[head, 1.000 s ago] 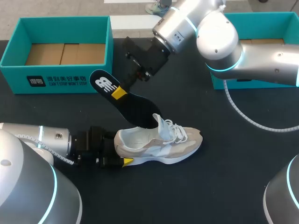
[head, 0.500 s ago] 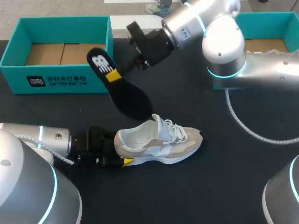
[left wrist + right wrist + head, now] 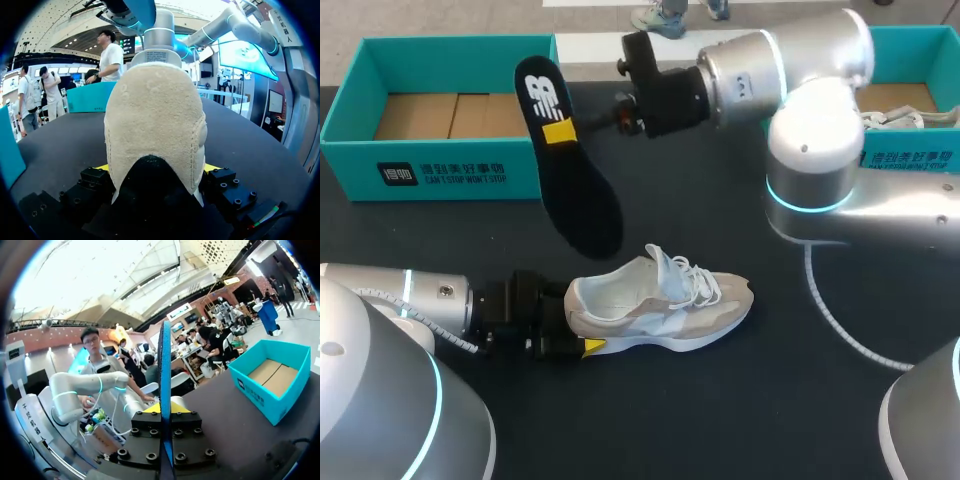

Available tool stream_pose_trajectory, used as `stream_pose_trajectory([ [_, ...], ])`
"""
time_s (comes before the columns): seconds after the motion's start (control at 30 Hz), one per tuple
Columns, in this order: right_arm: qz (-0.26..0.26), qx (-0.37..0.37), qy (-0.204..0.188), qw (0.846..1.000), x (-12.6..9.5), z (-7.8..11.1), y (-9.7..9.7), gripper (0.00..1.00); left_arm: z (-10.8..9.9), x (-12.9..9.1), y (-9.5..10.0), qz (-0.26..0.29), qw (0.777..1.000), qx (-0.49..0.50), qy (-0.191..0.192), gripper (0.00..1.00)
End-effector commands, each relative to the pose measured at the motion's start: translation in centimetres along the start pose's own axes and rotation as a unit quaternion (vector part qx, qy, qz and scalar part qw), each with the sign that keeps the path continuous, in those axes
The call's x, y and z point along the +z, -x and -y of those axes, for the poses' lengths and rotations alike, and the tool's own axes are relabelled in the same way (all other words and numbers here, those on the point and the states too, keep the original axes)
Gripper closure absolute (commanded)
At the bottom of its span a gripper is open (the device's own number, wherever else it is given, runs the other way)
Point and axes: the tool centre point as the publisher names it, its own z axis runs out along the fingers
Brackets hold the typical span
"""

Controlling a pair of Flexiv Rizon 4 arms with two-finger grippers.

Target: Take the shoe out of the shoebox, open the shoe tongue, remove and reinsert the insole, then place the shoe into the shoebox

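Status: shoe (image 3: 660, 300) out on worktop (image 3: 740, 400), heel gripped by left claw (image 3: 570, 326); insole (image 3: 570, 170) fully out, clamped in right claw (image 3: 560, 133). Remaining: reinsert insole, return shoe to shoebox (image 3: 440, 42)

"Where is my head camera looking from?"

"High up behind the arms, facing down on the black table (image 3: 770, 400). I see the whole white-and-beige suede sneaker (image 3: 660, 300) near its middle."

"And the left wrist?"

"Pressed right up to the sneaker's heel, low, looking along its length."

"The right wrist?"

"Beyond the sneaker, facing the thin black foam insole (image 3: 165, 370) edge-on, with the teal cardboard shoebox (image 3: 260, 395) past it. My head view shares both."
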Motion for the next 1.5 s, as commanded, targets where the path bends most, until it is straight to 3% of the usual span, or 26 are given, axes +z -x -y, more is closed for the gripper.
stream_pose_trajectory([
  [0.03,0.023,0.010,-0.016,1.000,-2.6,-0.1,-1.9,1.00,0.0,0.1,-0.1,0.001,1.000,0.000,0.000,1.00],
  [0.23,0.057,0.022,-0.028,0.998,-5.0,-0.5,-3.9,1.00,0.0,0.1,-0.1,0.001,1.000,0.000,0.000,1.00],
  [0.77,0.057,0.022,-0.028,0.998,-5.0,-0.5,-3.9,1.00,0.0,0.1,-0.1,0.001,1.000,0.000,0.000,1.00],
  [0.93,0.070,0.039,0.044,0.996,-8.6,-0.4,-5.6,1.00,0.0,0.1,-0.1,0.001,1.000,0.000,0.000,1.00],
  [1.17,0.083,0.071,0.018,0.994,-10.7,-0.4,-7.1,1.00,0.0,0.1,-0.1,0.001,1.000,0.000,0.000,1.00],
  [1.23,0.074,0.077,0.041,0.993,-11.0,-0.2,-7.6,1.00,0.0,0.1,-0.1,0.001,1.000,0.000,0.000,1.00],
  [1.5,0.046,0.089,0.048,0.994,-10.5,0.5,-10.0,1.00,0.0,0.1,-0.1,0.001,1.000,0.000,0.000,1.00],
])
